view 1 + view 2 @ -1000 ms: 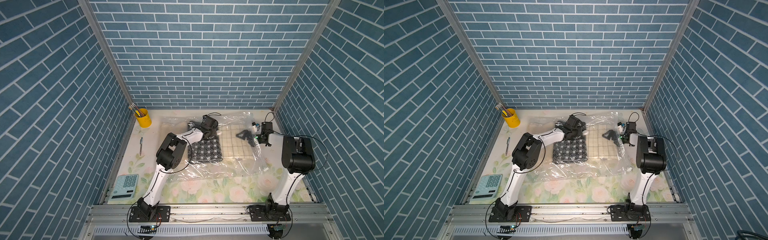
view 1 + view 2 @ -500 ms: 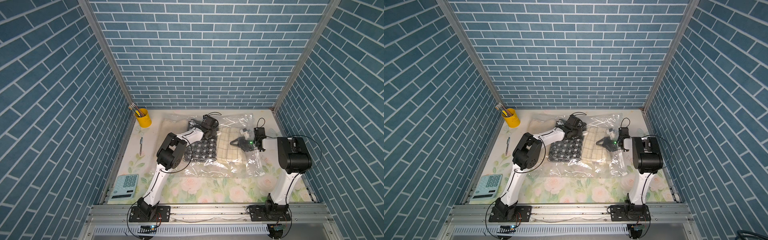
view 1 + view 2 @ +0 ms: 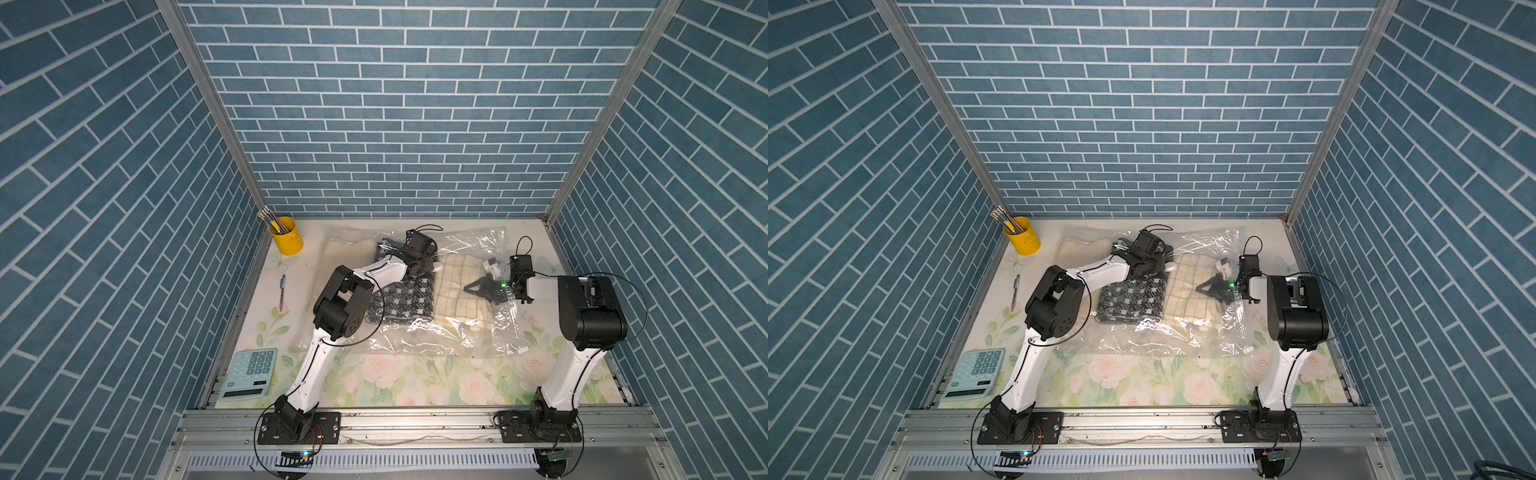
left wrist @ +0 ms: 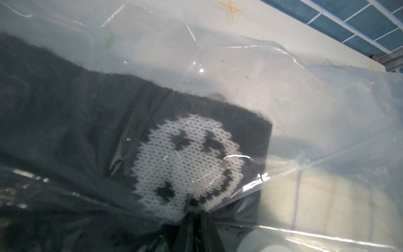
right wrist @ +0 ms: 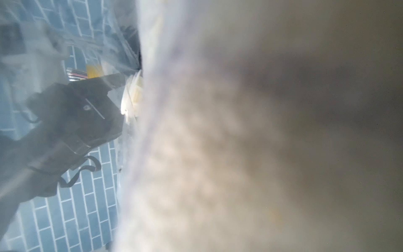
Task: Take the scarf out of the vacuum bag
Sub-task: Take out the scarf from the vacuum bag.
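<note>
The large crinkly clear plastic vacuum bag [image 3: 465,249] lies flat towards the back of your floral table [image 3: 415,386]. Inside it, a folded cream checked fabric scarf [image 3: 453,303] sits beside a folded black-and-white knitted scarf [image 3: 409,299]. Your right pincer [image 3: 469,286] is inside the bag, drawn together to a point on the cream one. Your left pincer [image 3: 428,268] is clamped on bunched bag plastic beside the round white valve cap [image 3: 437,268].

white arm links [image 3: 316,370], black joint housings [image 3: 590,316], thin looping black cables [image 3: 646,309]
</note>
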### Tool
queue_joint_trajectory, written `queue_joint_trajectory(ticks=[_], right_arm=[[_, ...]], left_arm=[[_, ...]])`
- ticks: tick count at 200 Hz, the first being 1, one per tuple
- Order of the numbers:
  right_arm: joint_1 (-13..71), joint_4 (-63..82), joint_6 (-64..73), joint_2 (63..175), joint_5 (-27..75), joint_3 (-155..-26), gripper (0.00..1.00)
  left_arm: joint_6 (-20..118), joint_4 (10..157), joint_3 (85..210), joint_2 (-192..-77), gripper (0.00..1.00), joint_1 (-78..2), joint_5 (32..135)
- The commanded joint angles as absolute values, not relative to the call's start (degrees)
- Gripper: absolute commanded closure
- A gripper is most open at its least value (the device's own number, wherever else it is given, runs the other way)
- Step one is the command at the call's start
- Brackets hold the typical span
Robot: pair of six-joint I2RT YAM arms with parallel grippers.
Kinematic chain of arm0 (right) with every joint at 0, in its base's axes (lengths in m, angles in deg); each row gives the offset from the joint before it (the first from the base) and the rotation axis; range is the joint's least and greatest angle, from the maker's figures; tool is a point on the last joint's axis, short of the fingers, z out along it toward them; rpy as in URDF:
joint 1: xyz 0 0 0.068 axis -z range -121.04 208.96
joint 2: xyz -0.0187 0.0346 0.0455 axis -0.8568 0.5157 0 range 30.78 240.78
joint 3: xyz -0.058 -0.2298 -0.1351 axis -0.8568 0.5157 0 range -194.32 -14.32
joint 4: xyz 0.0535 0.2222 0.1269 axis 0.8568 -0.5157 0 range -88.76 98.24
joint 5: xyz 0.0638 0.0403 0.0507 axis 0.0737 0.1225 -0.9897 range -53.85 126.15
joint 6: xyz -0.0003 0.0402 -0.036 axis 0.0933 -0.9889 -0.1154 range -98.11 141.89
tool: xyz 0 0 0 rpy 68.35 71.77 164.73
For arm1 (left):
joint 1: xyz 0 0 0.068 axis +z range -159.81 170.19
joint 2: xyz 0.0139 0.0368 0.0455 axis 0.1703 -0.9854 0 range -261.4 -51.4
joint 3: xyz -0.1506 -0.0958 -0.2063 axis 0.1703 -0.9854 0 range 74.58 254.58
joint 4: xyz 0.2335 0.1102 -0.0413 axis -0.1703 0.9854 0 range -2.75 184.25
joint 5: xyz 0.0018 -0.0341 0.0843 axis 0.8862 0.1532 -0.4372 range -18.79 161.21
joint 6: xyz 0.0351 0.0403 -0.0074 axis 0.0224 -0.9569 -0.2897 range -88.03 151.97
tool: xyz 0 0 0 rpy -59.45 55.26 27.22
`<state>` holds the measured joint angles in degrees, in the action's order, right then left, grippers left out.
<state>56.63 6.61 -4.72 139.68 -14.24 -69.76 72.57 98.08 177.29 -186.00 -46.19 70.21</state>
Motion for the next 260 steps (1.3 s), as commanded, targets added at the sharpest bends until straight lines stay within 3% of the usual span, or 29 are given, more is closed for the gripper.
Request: queue_joint_trajectory(ticks=[1, 148, 186, 260], right_arm=[[59.0, 0.9, -1.2, 136.3, -4.9, -70.4, 1.00], [70.3, -9.3, -4.1, 119.7, 26.9, -72.7, 1.00], [71.7, -8.5, -6.2, 118.7, 29.3, -75.0, 1.00], [73.2, 7.1, -14.5, 117.3, 28.4, -73.9, 1.00]], left_arm=[[72.8, 104.3, 174.8, -189.4, 0.87, -46.9, 71.8], [73.1, 103.9, 174.2, -189.2, 0.86, -46.8, 71.5], [73.6, 103.2, 173.2, -188.5, 0.86, -46.8, 71.7], [74.3, 101.9, 170.9, -187.2, 0.85, -47.1, 72.1]])
